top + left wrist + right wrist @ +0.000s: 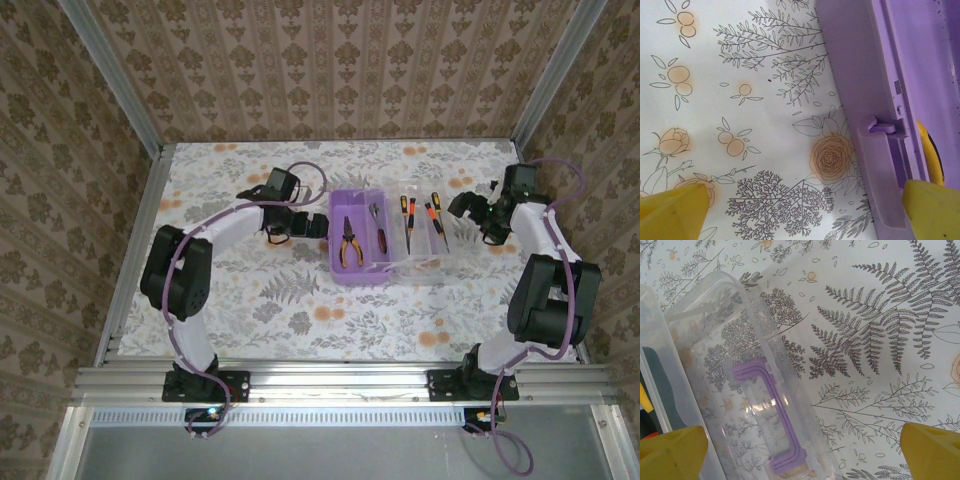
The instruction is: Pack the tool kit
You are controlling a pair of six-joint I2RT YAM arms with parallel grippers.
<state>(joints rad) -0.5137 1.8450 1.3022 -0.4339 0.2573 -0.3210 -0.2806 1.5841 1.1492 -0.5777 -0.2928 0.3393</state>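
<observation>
Top external shows the purple box (pixel 360 278) open on the worktop (pixel 250 310), screwdrivers (pixel 408 225) lying in a clear tray on its clear lid (pixel 424 256), left claw (pixel 312 224) & right claw (pixel 462 207) spread empty alongside; flipping the lid prob. spills them.

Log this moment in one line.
purple box: open; clear lid: flat, right of box; pliers: in box; screwdrivers: in clear tray; left pincer: open, over box edge; right pincer: open, over lid handle

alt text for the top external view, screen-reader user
An open purple box at table centre holds yellow-handled pliers; screwdrivers lie on the clear plastic part beside it. The left gripper sits open at the box's left side, the right gripper open at the clear part's right.
</observation>
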